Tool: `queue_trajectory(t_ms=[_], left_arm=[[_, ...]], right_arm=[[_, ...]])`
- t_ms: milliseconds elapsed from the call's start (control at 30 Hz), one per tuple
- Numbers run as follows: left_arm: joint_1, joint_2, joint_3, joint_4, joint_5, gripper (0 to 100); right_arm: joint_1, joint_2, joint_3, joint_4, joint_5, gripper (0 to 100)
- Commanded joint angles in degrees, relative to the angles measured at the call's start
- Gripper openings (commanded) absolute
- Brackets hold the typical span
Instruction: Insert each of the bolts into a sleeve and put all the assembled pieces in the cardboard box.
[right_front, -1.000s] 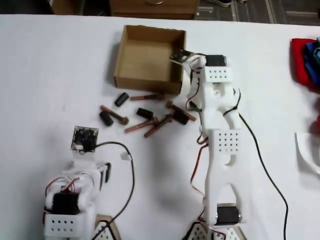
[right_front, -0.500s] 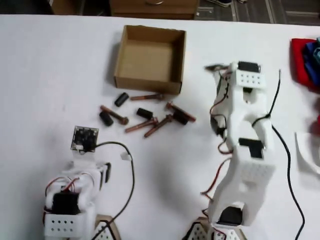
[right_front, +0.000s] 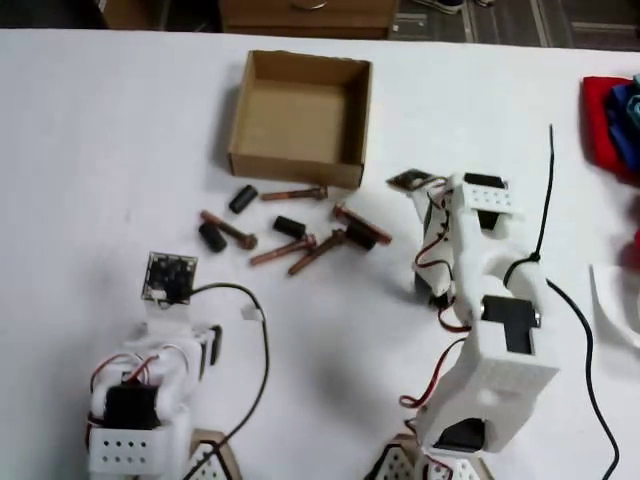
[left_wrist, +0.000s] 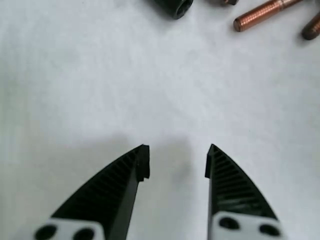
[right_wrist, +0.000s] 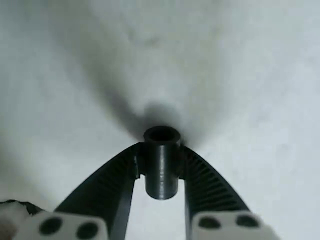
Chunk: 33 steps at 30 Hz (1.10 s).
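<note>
My right gripper (right_wrist: 161, 159) is shut on a black sleeve (right_wrist: 161, 177), held upright with its open bore facing up. In the high view the right arm (right_front: 480, 300) reaches in from the near edge, its gripper just right of the parts. Several copper bolts (right_front: 280, 250) and three loose black sleeves (right_front: 243, 199) lie scattered in front of the cardboard box (right_front: 295, 170); one bolt (right_front: 349, 214) lies against another sleeve (right_front: 361, 236). My left gripper (left_wrist: 175, 162) is open over bare table, with a sleeve (left_wrist: 172, 6) and bolt ends (left_wrist: 260, 14) beyond its fingertips.
The left arm (right_front: 140, 400) sits at the near left with a black cable (right_front: 262, 340) looping beside it. Red and blue cloth (right_front: 612, 115) lies at the far right edge, and a white curved object (right_front: 612, 305) below it. Open table lies between the arms.
The right arm has swung away from the box's corner, rightward and back toward the near edge, folding up. The left arm and the loose parts have not moved.
</note>
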<state>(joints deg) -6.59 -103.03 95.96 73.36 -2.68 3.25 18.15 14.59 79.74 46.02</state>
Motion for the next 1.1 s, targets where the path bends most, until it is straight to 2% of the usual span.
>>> queue_trajectory(t_ms=[0,467,667,933,1067], left_arm=[[-0.44,-1.41,1.01,0.26,-0.18,20],[-0.44,-1.41,1.01,0.26,-0.18,20],[-0.44,-1.41,1.01,0.26,-0.18,20],[-0.44,-1.41,1.01,0.26,-0.18,20],[-0.44,-1.41,1.01,0.26,-0.18,20]], right_arm=[[-0.13,0.22,-0.35,0.66,2.9,17.6],[-0.04,5.67,-0.18,2.59,3.43,18.7],[2.33,7.69,-0.18,2.33,3.6,18.7],[9.1,1.8,-0.18,4.26,13.36,19.1],[11.47,-5.41,-0.09,4.26,14.24,23.8]])
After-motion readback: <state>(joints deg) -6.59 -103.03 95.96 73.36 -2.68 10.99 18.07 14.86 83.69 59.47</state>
